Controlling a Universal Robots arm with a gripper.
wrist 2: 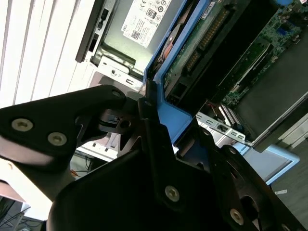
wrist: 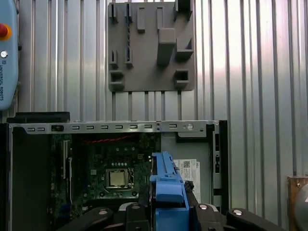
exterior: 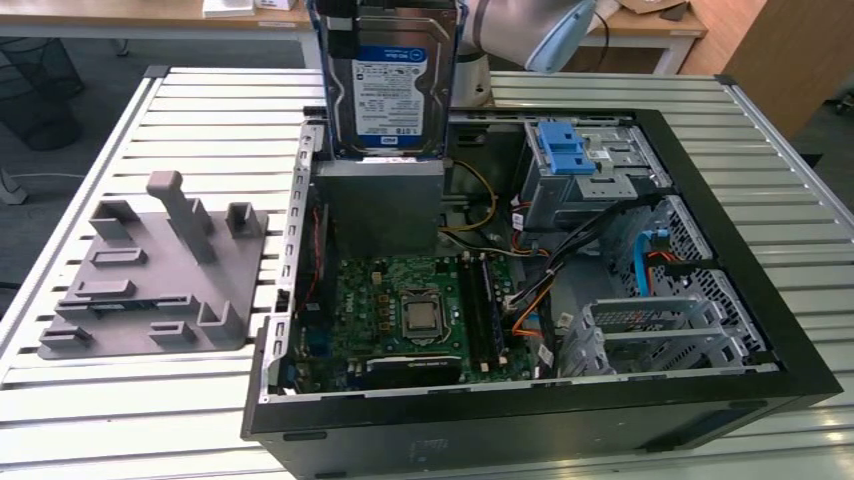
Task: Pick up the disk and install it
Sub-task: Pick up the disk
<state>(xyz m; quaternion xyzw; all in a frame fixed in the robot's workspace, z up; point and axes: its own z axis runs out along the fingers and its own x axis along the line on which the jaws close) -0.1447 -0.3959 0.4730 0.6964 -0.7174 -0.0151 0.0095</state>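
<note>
The disk (exterior: 387, 75) hangs upright above the back of the open computer case (exterior: 747, 260), label facing the exterior view, blue rails along its sides. It is just over the grey box (exterior: 380, 205) inside the case and apart from it. My gripper (wrist: 168, 199) is shut on the disk's end, with the blue rail (wrist: 168, 185) showing edge-on between the black fingers. In the second wrist view my gripper (wrist 2: 149, 103) clamps the disk (wrist 2: 202, 43), whose green circuit-board underside and blue rail run away from the fingers. The arm's body is behind the disk at the exterior view's top.
A metal drive cage with a blue latch (exterior: 574, 150) sits at the case's back right, and a second cage (exterior: 661, 325) at the front right. Loose cables lie between them, and the motherboard is to their left. A grey fixture plate (exterior: 147, 280) rests on the slatted table at the exterior view's left.
</note>
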